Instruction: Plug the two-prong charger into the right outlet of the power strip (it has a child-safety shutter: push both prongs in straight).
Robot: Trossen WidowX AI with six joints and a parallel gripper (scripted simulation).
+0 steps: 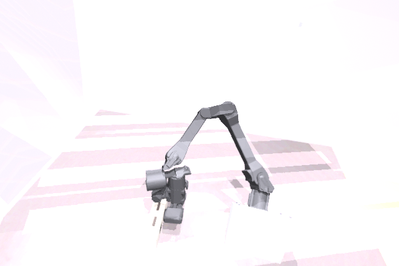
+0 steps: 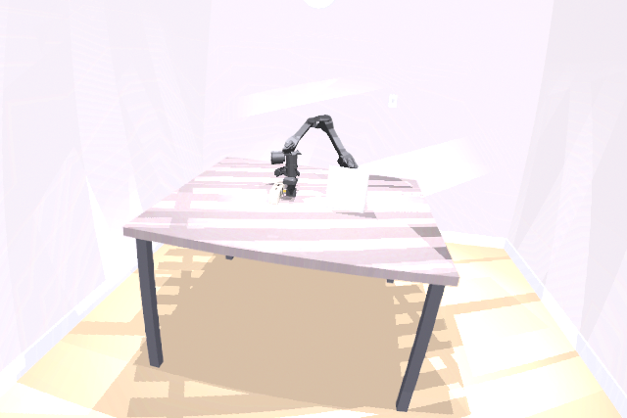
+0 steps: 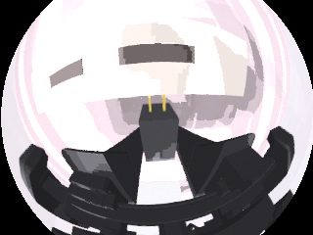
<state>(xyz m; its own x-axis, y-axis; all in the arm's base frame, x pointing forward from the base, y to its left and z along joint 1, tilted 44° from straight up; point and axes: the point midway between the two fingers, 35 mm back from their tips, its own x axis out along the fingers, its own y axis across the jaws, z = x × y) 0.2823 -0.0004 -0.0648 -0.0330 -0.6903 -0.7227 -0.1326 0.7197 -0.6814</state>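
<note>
The pale power strip [image 1: 159, 213] [image 2: 275, 194] [image 3: 103, 73] lies on the table, with two dark slots on its upper side. My gripper [image 1: 173, 215] [image 2: 290, 184] [image 3: 158, 139] points down beside the strip and is shut on the dark, boxy charger [image 3: 158, 127]. The charger's two yellow prongs [image 3: 164, 103] point at the strip's long side. In the wrist view they show outside the strip, their tips at its near edge, below the right-hand slot; whether they touch is unclear. The socket openings facing the charger are hidden. The finger hides the charger in the top view.
A white box-like block [image 1: 254, 230] [image 2: 348, 189] stands on the striped table [image 2: 283, 239], right of the gripper and in front of the arm's base [image 1: 259, 199]. Bright glare washes out the strip's outline. A wall outlet [image 2: 393, 101] is far behind.
</note>
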